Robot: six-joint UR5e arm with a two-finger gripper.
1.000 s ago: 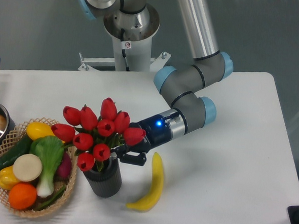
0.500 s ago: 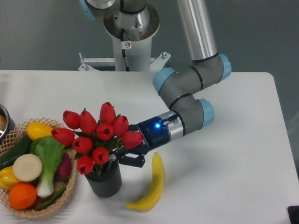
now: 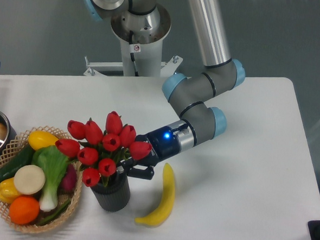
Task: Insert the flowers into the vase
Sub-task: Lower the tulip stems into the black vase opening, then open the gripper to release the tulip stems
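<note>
The gripper (image 3: 129, 167) holds the stems of the flowers (image 3: 105, 149) tight, with the vase (image 3: 111, 193) right under its jaws, so it should push straight down slowly, then let go gently.

Robotics lab — pedestal-mounted arm (image 3: 208, 41), white table (image 3: 244, 158), bare grey wall (image 3: 41, 25)

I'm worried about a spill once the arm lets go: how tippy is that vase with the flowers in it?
The vase is short and wide-based, so probably stable. The flowers spread wider than it, so it is likely top-heavy. A sideways nudge from the gripper might tilt it.
</note>
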